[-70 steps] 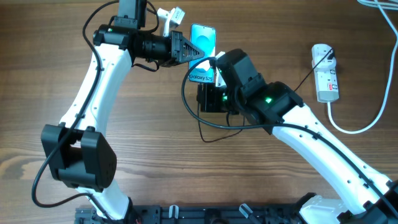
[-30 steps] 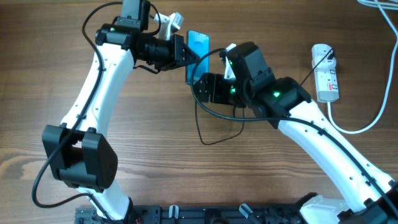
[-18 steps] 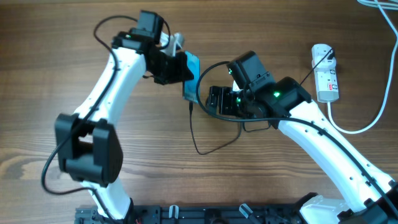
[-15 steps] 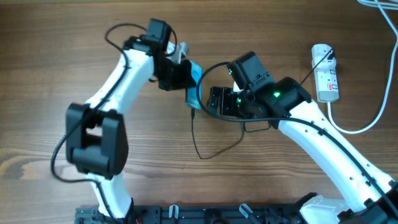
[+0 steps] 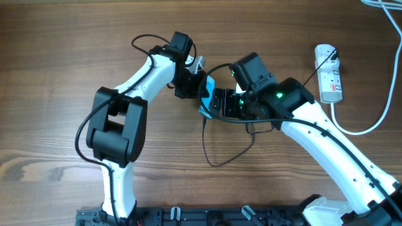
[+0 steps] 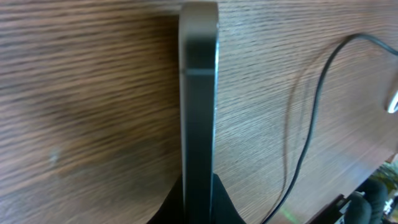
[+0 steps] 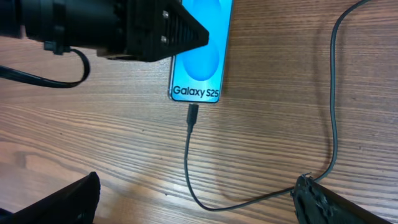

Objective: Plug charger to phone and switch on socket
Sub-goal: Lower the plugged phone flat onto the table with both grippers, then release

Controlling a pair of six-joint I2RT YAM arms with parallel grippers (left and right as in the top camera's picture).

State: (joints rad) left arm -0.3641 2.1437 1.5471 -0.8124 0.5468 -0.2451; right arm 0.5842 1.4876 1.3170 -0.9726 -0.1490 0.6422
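The phone [image 7: 202,56], cyan screen reading "Galaxy S25", is held off the table by my left gripper [image 7: 189,36], which is shut on its upper half. In the left wrist view the phone [image 6: 199,93] shows edge-on between the dark fingers of the left gripper [image 6: 199,205]. The charger [image 7: 186,168] is a thin black cable, and its plug [image 7: 193,116] sits in the phone's bottom edge. My right gripper [image 7: 196,205] stands wide open higher up, with the cable well below its right finger [image 7: 323,202]. From overhead the socket [image 5: 329,75] lies far right, apart from both grippers.
A white cord [image 5: 370,122] curves from the socket toward the right table edge. The black cable loops [image 5: 220,150] on the wood below the two grippers. Both arms crowd the table's centre.
The left arm has moved down, bringing the phone below the right gripper. The cable trailed along with the phone. The right gripper finished opening and shifted a little sideways and down.
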